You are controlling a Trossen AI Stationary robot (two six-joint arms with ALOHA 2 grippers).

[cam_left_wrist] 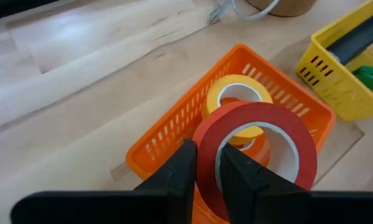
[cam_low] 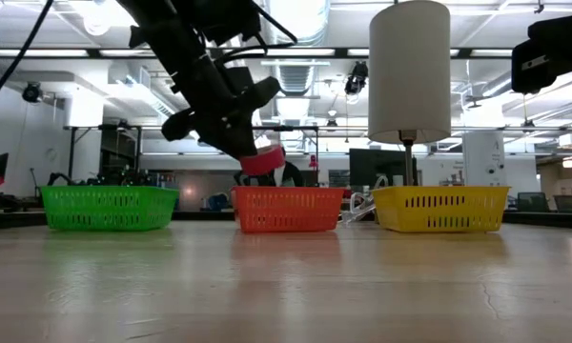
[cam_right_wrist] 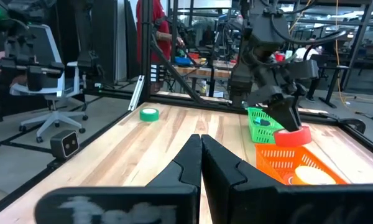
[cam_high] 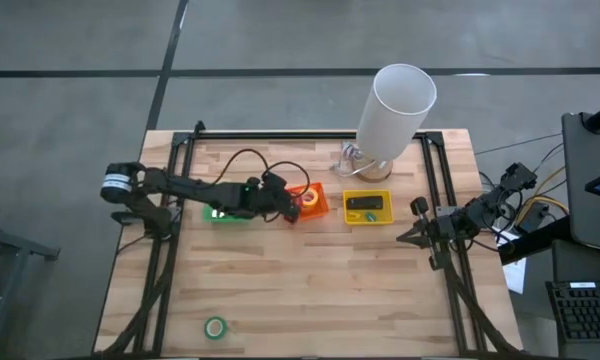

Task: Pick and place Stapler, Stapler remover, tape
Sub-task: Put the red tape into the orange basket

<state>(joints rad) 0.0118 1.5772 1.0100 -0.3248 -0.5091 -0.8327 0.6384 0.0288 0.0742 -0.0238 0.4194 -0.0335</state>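
Three bins: green bin point(cam_high: 230, 213), orange bin point(cam_high: 311, 202), yellow bin point(cam_high: 368, 208), in a row toward the table's far edge.
Green tape point(cam_high: 215, 327): lying flat near the table's front-left corner.
Left gripper point(cam_left_wrist: 206, 167): over the orange bin, jaws clamped on the red tape point(cam_left_wrist: 255, 149)'s rim.
Yellow tape point(cam_left_wrist: 237, 106): inside the orange bin.
Stapler point(cam_high: 365, 203): in the yellow bin.
Right gripper point(cam_right_wrist: 201, 155): by the table's right edge, jaws together.

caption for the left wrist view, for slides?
Left claw holding a red tape roll over the orange basket, yellow roll already inside.
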